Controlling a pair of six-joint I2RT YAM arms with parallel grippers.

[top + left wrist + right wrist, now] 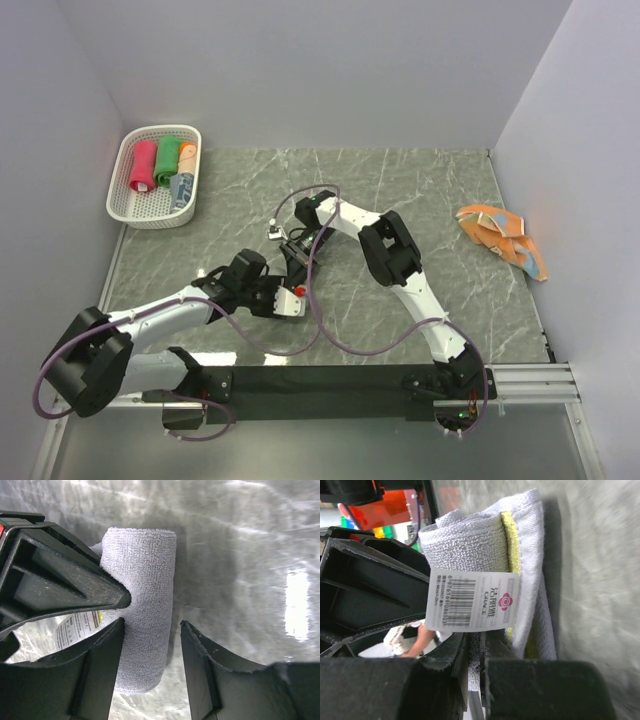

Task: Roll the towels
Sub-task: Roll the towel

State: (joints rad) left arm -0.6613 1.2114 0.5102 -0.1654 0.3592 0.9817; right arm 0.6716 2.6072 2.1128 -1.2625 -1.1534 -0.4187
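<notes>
A pale grey towel [145, 595], rolled into a short cylinder, lies on the marble table. It shows a yellow stripe [509, 540] and a barcode label [470, 600]. My left gripper [152, 625] straddles the roll, open: its left finger [107, 655] touches the cloth and the right finger [200, 660] stands just clear. My right gripper [481, 640] is shut on a thin fold of the same towel at the roll's end. In the top view both grippers, left [287, 300] and right [292, 250], meet mid-table and hide the roll. An orange towel with light-blue marks [503, 235] lies crumpled at the far right.
A white perforated basket [152, 215] at the back left holds rolled towels: pink [143, 165], green [166, 160], orange [188, 153] and grey-blue [181, 188]. Walls enclose the table on the left, right and back. A purple cable [300, 350] loops between the arms.
</notes>
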